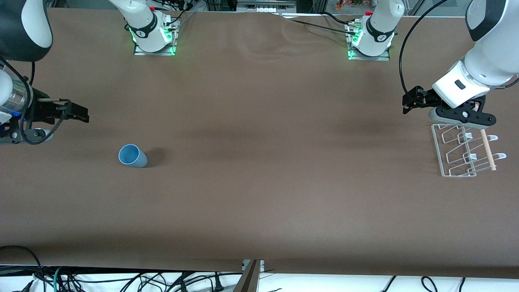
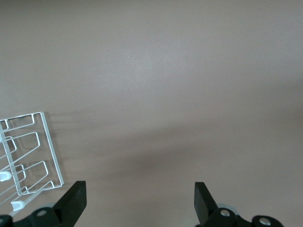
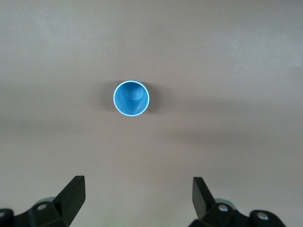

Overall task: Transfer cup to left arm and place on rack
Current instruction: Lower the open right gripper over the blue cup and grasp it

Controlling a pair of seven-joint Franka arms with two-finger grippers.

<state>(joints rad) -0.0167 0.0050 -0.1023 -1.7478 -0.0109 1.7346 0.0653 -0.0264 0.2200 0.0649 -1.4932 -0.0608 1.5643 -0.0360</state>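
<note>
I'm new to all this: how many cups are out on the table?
1. The cup stands upright and alone toward the right arm's end of the table, mouth up; none sits on the rack.

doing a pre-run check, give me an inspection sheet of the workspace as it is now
surface: brown table, bare apart from the job's things
cup: light-blue cup stands upright, mouth up, toward the right arm's end of the table; nothing touches it
rack: white wire rack with a pale wooden rod, at the left arm's end; nothing on it
clutter: nothing seen
pincers: right pincer open, holding nothing, above the table short of the cup; left pincer open, holding nothing, by the rack's edge
cables: black cable loops off the left arm; loose cables lie below the table's near edge
surroundings: both arm bases show green lights at the table's edge farthest from the front camera
</note>
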